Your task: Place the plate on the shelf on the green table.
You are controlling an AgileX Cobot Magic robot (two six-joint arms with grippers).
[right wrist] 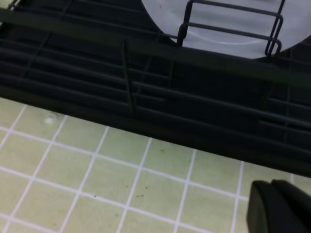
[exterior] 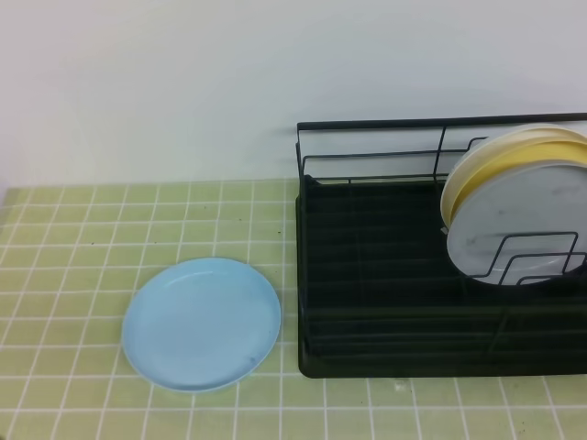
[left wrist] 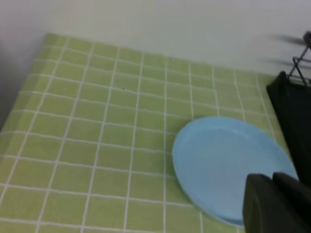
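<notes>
Plate (exterior: 202, 325), light blue, flat on the green tabletop (exterior: 73, 238), face up, just beside the left end of the shelf (exterior: 394, 275) and not touching it. Nothing on it, nothing gripping it. Looks rigid and fairly light, by the matte finish probably plastic rather than china, though hard to say for sure. Smooth surface, so likely slippery under hard pads. Low rim, lying close to the tiles, with little room to slide a finger beneath. Best bet judged from here: a pinch on the rim, one pad over the lip and one under, on the edge nearest the left hand (left wrist: 273, 194), then a tilt up onto its edge before any carry. Grabbed by one side only, liable to swing or slip out, so worth a firm, deep bite.

Left hand low in the left wrist view, over the near edge of the plate, fingers drawn right together, holding nothing. Right hand (right wrist: 271, 199) likewise closed up and empty, hovering over bare tiles in front of the shelf's black base. Neither hand visible from the high camera.

Over in the shelf: cream and yellow plates (exterior: 514, 151) upright at the right end, a grey-white marbled plate (exterior: 523, 225) leaning in front of them behind a wire divider. Left part of the shelf free of dishes.

No brand, label or lettering anywhere: not on the plate, not on the shelf, not on the tiles.
</notes>
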